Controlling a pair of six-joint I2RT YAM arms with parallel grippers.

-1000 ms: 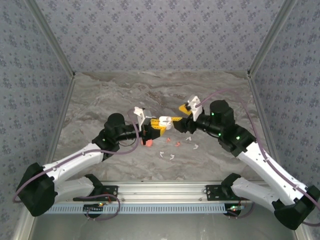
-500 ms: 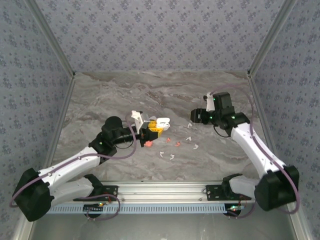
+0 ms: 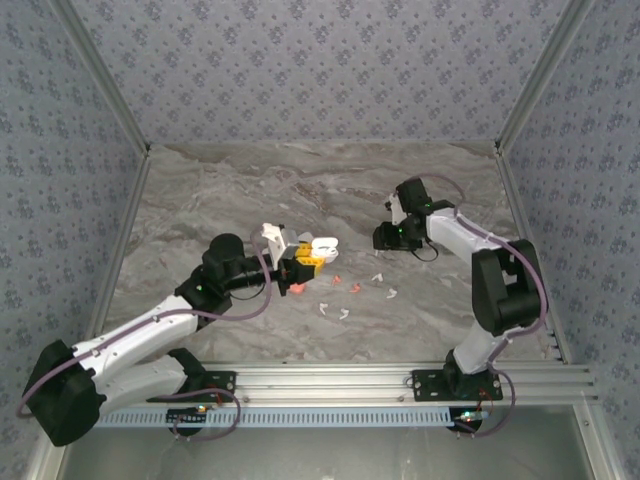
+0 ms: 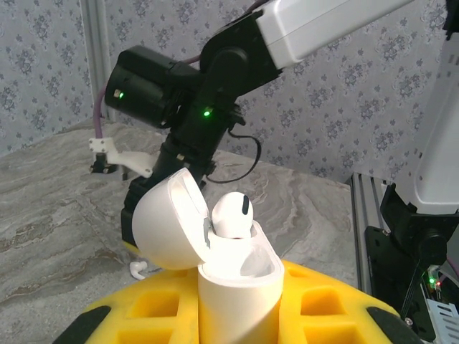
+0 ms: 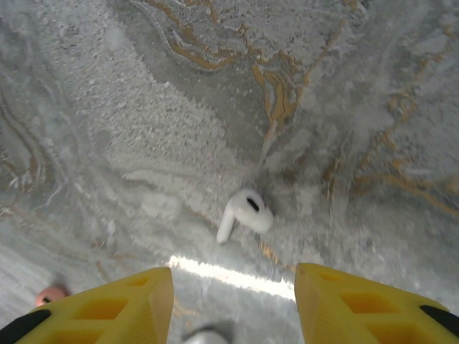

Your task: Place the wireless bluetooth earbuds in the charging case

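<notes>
One white earbud (image 5: 244,212) lies on the tabletop (image 5: 100,100) just ahead of the wide-spread right fingers (image 5: 115,304), which should centre over it before closing, while the left fingers (image 4: 136,319) grip the open case (image 4: 233,283) between them.

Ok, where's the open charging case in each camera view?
Top external: charging case near the centre, in the left gripper.
Left wrist: charging case at bottom centre, lid open, one earbud inside.
Right wrist: a loose earbud on the marble table.
Shared landmark: that table; also the right arm beyond the case.
</notes>
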